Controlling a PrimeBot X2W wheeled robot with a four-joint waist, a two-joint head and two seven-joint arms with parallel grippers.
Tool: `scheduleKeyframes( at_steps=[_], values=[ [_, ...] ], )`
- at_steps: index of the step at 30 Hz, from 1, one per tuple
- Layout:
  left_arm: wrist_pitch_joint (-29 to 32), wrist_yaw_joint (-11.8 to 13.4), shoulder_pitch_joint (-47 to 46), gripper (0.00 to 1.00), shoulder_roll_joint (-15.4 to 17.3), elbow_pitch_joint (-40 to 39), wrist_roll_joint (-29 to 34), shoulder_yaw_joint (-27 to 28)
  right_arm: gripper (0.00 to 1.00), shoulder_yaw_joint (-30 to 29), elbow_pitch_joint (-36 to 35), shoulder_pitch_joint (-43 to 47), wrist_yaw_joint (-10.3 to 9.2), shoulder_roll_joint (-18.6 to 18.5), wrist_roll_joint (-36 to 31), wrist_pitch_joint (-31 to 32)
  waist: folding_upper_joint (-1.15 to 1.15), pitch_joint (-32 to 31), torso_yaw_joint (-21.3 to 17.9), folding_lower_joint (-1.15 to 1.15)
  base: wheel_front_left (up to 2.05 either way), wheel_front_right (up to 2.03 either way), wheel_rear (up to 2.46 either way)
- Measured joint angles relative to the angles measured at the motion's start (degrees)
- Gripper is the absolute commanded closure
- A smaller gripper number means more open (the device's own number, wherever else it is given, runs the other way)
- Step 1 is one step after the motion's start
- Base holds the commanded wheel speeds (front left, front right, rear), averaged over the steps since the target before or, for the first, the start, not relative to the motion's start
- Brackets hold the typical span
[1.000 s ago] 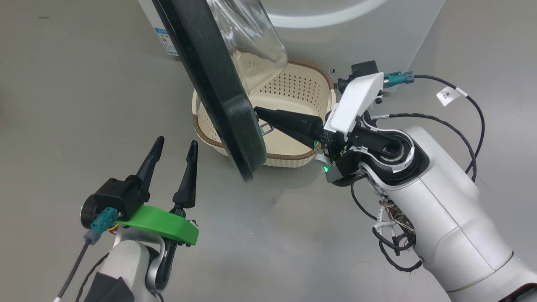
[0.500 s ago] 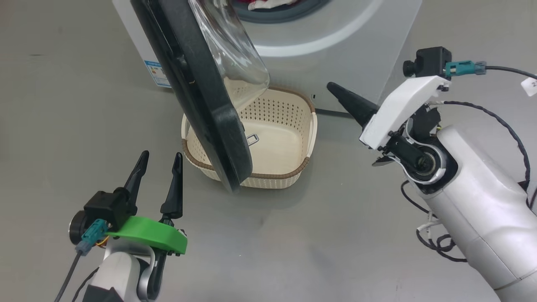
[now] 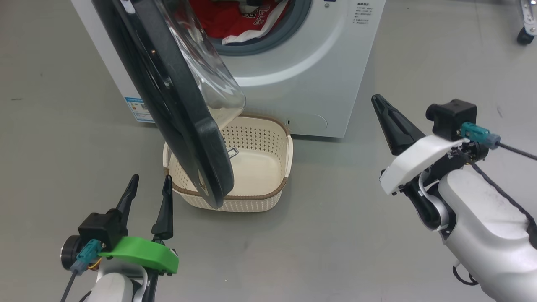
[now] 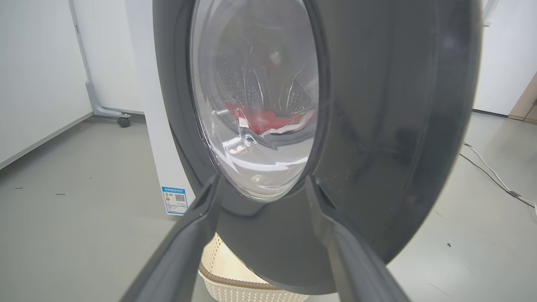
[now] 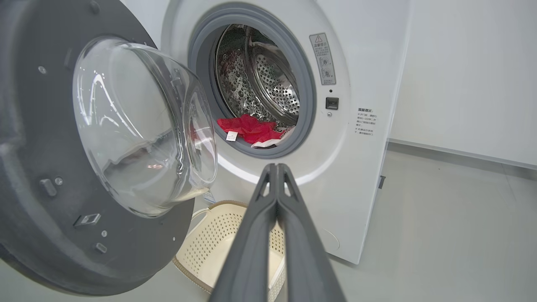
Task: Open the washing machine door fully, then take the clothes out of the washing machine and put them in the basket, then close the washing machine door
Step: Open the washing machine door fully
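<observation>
The washing machine [image 3: 302, 75] stands at the top of the head view with its round opening uncovered. The washing machine door [image 3: 168, 96] hangs swung out to the left, black rim and clear bowl over the basket [image 3: 247, 204]. Red and white clothes [image 3: 228, 19] lie in the drum, also as clothes [image 5: 247, 128] in the right wrist view. My left gripper [image 3: 151, 179] is open, low left of the door's edge, touching nothing; the left wrist view has the left gripper [image 4: 263, 180] facing the door [image 4: 377, 126]. My right gripper [image 3: 375, 100] is shut and empty, right of the machine.
The cream basket [image 5: 218, 235] sits on the grey floor right against the machine's front, partly under the door. A caster wheel [image 3: 525, 37] stands at the far right. A cable [image 4: 495, 176] runs along the floor. A blue sticker [image 3: 138, 110] marks the machine's lower left.
My right gripper has pulled back from the door's inner edge over the basket and now sits off to the right. The head camera has tilted up, bringing the drum into view.
</observation>
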Motion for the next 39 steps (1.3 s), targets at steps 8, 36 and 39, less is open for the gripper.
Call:
scheduleKeyframes(
  at_steps=[8,36,39],
  values=[
    [0.00,0.15,1.58,0.00,0.02,-0.09,0.38,1.48,1.00,-1.34,0.26,6.45,-5.41,0.63,-2.83,-6.97,0.00,-2.05,-2.09,0.00,0.00,0.00,0.00],
    [0.00,0.46,2.96,0.00,0.08,-1.94,1.08,3.52,0.00,-15.08,-9.10,20.33,-7.59,6.17,-14.80,-6.00,0.00,-1.79,-5.69,0.00,0.00,0.00,0.00],
    [0.00,0.46,3.01,0.00,0.08,-1.94,1.08,3.52,0.00,-15.27,-9.50,21.54,-7.59,6.69,-15.74,-6.00,0.00,-1.68,-5.80,0.00,0.00,0.00,0.00]
  ],
)
